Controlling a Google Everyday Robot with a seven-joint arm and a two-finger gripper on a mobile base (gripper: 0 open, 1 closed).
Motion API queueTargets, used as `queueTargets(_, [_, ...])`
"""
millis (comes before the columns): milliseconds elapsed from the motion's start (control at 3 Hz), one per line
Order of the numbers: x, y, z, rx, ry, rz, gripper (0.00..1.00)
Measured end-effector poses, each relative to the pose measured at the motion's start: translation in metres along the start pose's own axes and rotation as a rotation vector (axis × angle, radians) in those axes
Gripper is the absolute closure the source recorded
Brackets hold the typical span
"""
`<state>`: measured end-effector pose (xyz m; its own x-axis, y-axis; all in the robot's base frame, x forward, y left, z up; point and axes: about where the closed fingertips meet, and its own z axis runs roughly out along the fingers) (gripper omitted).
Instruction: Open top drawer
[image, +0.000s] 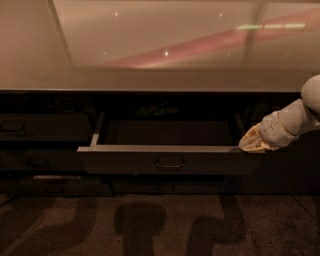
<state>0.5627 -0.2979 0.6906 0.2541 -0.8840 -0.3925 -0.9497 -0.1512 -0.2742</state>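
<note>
A dim room, with a glossy bench (150, 75) reflecting pinkish streaks of light. Under its front edge, at the middle of the cabinet, the top drawer (125, 161) stands pulled out, its shallow interior showing and a small loop handle (170, 163) at mid-front. The pincer (251, 142) touches the right end of the drawer's upper edge; it is shut. Narrower drawer fronts (42, 127) sit closed at the left. Dark shadows lie on the floor (60, 225).
</note>
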Motion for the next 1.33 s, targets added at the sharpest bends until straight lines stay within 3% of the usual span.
queueTargets(333, [-0.015,0.004,-0.015,0.043,0.048,-0.009,1.0])
queueTargets(1333, [-0.006,-0.013,-0.012,0.017,0.054,0.037,1.0])
